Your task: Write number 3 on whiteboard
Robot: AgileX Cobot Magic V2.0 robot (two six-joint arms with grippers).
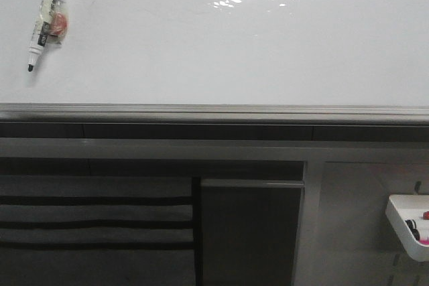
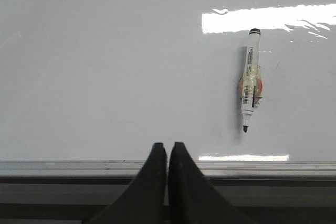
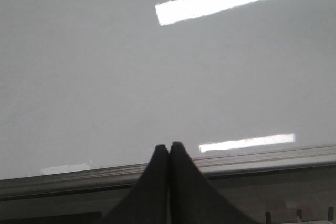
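The whiteboard (image 1: 214, 51) is a glossy white surface with bright glare and a grey metal edge strip (image 1: 214, 110). No number 3 shows on it. A white marker (image 1: 44, 23) with a black tip lies uncapped on the board at the far left, its tip pointing toward the near edge; it also shows in the left wrist view as the marker (image 2: 250, 80). My left gripper (image 2: 167, 145) is shut and empty over the board's near edge, apart from the marker. My right gripper (image 3: 169, 146) is shut and empty at the edge too. Neither arm shows in the front view.
Below the board's edge are grey cabinet fronts (image 1: 251, 232) and dark slats (image 1: 94, 219). A small white tray (image 1: 407, 222) with dark and red items hangs at the lower right.
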